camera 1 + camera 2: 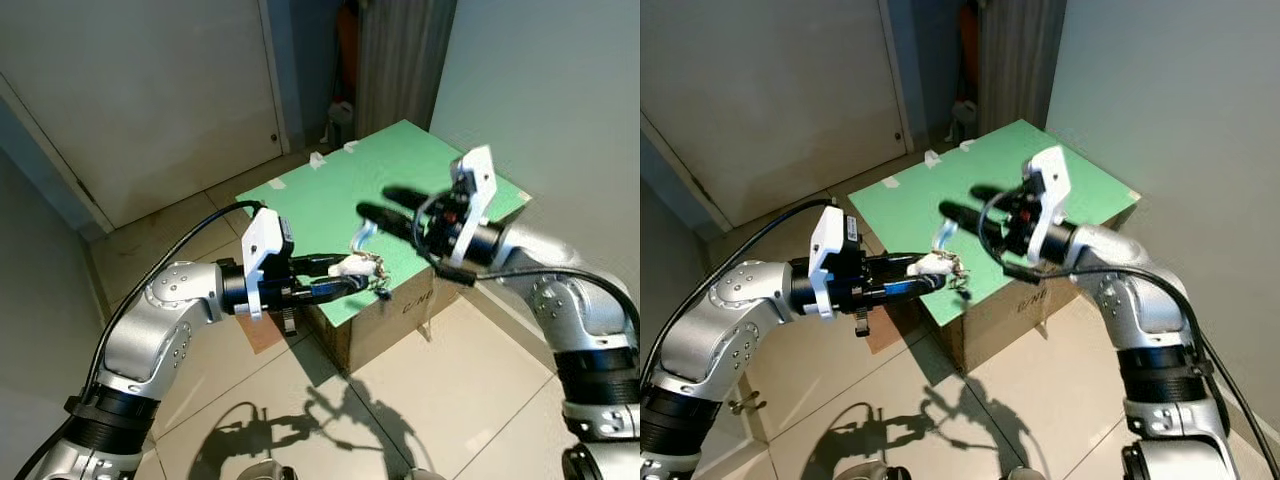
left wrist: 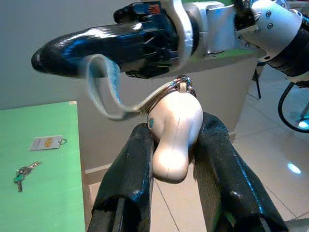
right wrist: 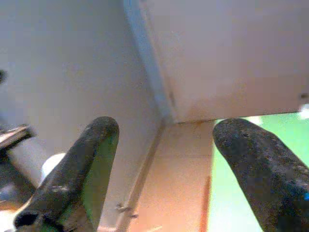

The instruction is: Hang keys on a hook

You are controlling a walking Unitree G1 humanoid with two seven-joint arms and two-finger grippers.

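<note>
Left gripper: fingers clamped on the white key fob, above the green table edge.
Right gripper: fingers spread apart, empty, just beside the fob's strap.

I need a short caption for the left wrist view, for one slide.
Left gripper clamps a cream key fob, its strap just beside a right gripper finger.

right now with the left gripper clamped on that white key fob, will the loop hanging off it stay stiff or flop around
Likely floppy: the pale strap loop curves limply off the ring above the white fob. It would probably swing with any quick move. The fob itself looks rigid and smooth, so it might slip between the left gripper fingers.
</note>
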